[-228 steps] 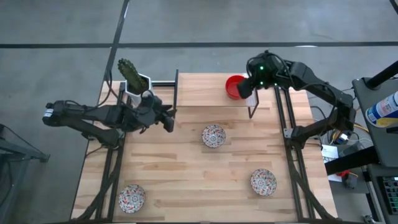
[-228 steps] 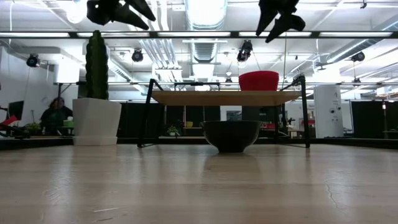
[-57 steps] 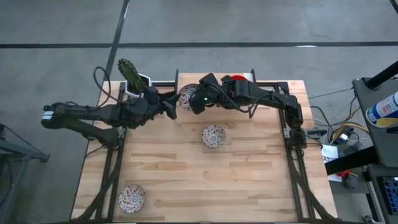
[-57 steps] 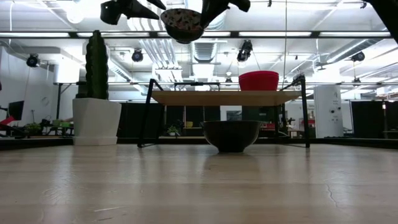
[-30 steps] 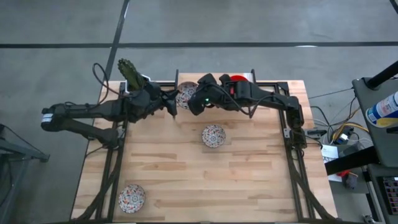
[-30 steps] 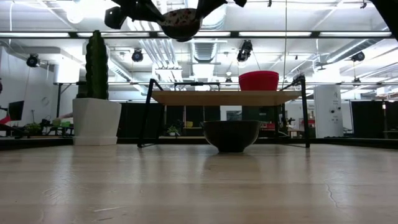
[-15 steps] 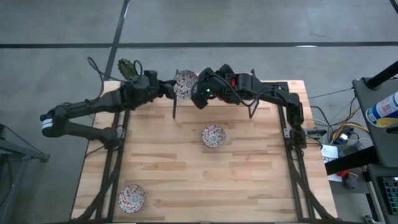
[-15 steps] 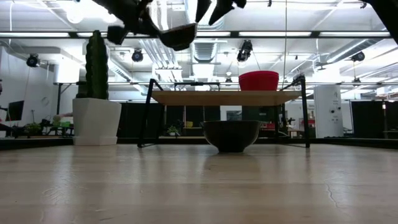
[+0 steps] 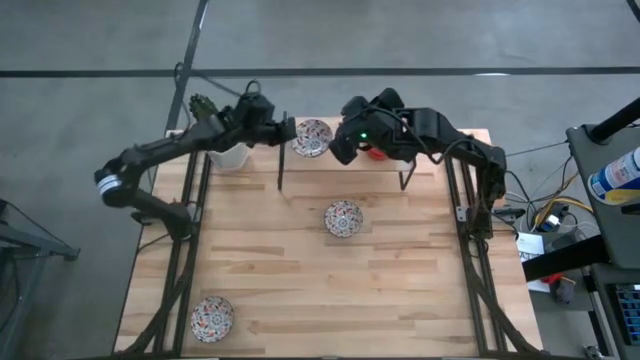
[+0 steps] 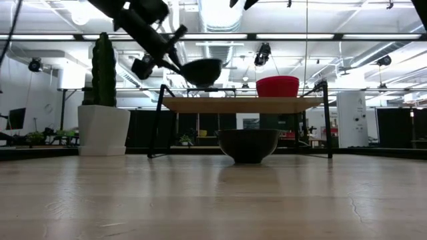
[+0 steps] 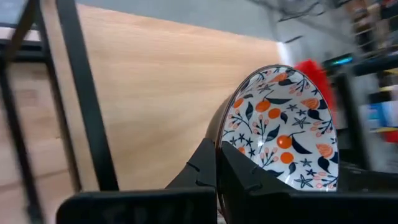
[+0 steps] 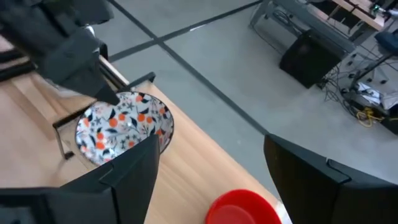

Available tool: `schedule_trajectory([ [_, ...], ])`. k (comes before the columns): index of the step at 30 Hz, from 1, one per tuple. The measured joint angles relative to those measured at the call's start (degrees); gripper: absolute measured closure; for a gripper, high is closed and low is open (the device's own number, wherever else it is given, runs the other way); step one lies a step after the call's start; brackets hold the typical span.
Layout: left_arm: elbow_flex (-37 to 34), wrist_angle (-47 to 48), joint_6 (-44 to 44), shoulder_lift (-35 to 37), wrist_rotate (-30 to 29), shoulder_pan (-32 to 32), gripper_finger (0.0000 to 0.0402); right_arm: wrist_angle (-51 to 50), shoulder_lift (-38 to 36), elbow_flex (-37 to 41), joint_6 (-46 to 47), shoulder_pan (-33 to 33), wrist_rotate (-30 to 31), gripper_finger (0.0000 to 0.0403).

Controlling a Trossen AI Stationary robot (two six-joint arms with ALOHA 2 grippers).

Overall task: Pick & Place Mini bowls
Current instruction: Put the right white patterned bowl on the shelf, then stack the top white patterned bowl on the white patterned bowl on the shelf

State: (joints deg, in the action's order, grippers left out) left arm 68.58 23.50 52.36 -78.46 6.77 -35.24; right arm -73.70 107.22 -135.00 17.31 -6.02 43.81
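My left gripper (image 9: 290, 131) is shut on a white floral mini bowl (image 9: 314, 137), which hangs just above the raised wooden shelf (image 10: 240, 105) near its left end. My right gripper (image 12: 211, 180) stands open beside that bowl (image 12: 124, 127), higher up and touching nothing. A red mini bowl (image 10: 277, 87) sits on the shelf's right part, half hidden under my right arm in the high view. One more floral bowl (image 9: 343, 218) rests on the table in front of the shelf, and another (image 9: 212, 317) lies near the front left corner. My left gripper pinches the floral bowl's rim (image 11: 219, 146) on the side toward the table's left, one finger inside the bowl and one outside. The fingers (image 10: 172, 61) come slanting down from the left. The bowl hangs upright and about level, clear of the shelf.
A white pot with a cactus (image 10: 103, 127) stands at the far left corner, under my left arm. The shelf's black frame legs (image 9: 280, 165) stand on the table. Bare tabletop (image 9: 330, 290) lies toward the near edge.
My right gripper has opened, let go of the floral bowl and drawn back up and toward the right. My left gripper, holding on, has carried the bowl toward the far edge and down until it hangs just above the shelf.
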Motion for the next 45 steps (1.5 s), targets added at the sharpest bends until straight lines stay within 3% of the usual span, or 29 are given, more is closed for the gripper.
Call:
schedule_trajectory([
  [7,13.79,15.16,-7.52,-9.55,-4.92,-0.54,0.0401,-3.13,0.0,0.58,-0.01,0.02,-0.37,0.0131],
  [11,19.32,18.62,-9.02,-13.38,-5.79,-0.55,0.0401,-4.26,0.16,1.05,-0.81,0.0,-0.56,0.0137],
  [21,19.51,18.55,-4.06,-16.64,-4.46,-0.27,0.0394,-4.86,0.13,5.28,-5.67,0.0,-1.16,0.0144],
  [28,19.34,18.19,-7.65,-15.03,-4.55,-0.18,0.0326,-5.49,0.13,9.05,-4.36,0.02,-2.97,0.0146],
  [35,19.29,18.67,-16.3,-11.44,-4.42,-0.14,0.0259,-6.97,0.13,11.01,7.05,0.11,-13.0,0.0145],
  [39,19.29,19.91,-21.87,-7.76,-3.62,0.78,0.0251,-7.81,0.0,13.34,16.64,1.09,-23.8,0.0147],
  [45,19.27,22.61,-26.92,-1.47,-3.0,3.49,0.025,-7.93,0.03,21.08,28.35,5.7,-32.84,0.0149],
])
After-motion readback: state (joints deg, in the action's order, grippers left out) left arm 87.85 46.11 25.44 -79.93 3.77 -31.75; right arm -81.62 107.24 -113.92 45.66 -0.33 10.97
